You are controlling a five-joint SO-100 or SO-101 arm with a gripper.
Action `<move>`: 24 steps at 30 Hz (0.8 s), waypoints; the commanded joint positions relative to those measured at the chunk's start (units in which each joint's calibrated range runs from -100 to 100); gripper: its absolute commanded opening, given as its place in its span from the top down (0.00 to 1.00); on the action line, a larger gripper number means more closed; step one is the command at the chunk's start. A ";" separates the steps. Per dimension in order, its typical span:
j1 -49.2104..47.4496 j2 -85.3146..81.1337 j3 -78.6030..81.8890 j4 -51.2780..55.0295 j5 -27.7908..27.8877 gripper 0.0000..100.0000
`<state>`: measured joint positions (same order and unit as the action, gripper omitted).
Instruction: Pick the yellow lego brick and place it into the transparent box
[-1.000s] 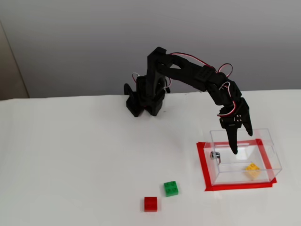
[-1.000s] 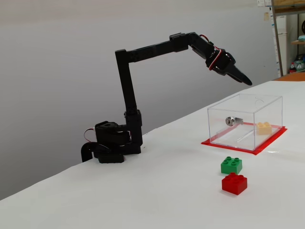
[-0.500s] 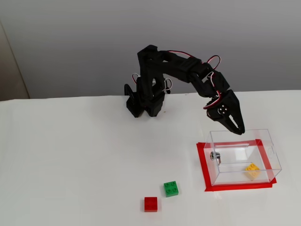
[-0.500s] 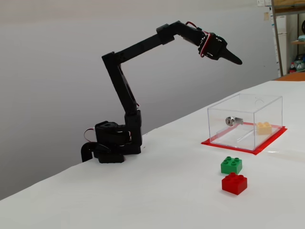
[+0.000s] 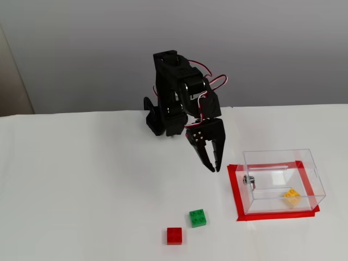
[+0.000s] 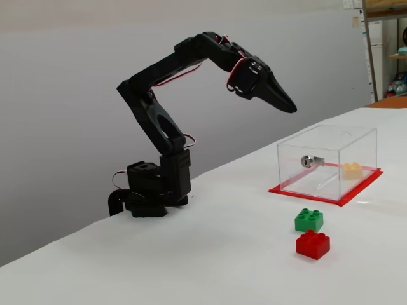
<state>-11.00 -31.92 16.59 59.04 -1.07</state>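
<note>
The yellow lego brick (image 5: 292, 197) lies inside the transparent box (image 5: 274, 156), near its front right corner; in the other fixed view it shows through the clear wall (image 6: 353, 169) of the box (image 6: 327, 141). My gripper (image 5: 215, 167) hangs in the air to the left of the box, fingertips together and empty. In the other fixed view it (image 6: 289, 107) points down toward the box from above and to the left, well clear of it.
A green brick (image 5: 198, 217) and a red brick (image 5: 174, 235) lie on the white table left of the box, in front of the arm. The box stands on a red tape rectangle (image 5: 235, 190). The arm's base (image 6: 149, 190) sits at the back.
</note>
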 commanded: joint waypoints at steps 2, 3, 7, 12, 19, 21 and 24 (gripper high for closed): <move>9.19 -2.82 3.48 -0.21 0.29 0.98; 10.67 -3.33 4.56 -0.38 0.29 0.98; 15.33 -6.73 9.18 -0.47 0.29 0.98; 17.33 -15.98 17.13 -0.47 0.29 0.98; 17.33 -30.83 31.33 -0.47 0.24 0.98; 17.40 -34.81 36.12 -0.55 0.24 0.98; 17.33 -40.84 43.80 -0.55 0.24 0.98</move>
<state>6.41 -67.78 55.34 59.04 -1.07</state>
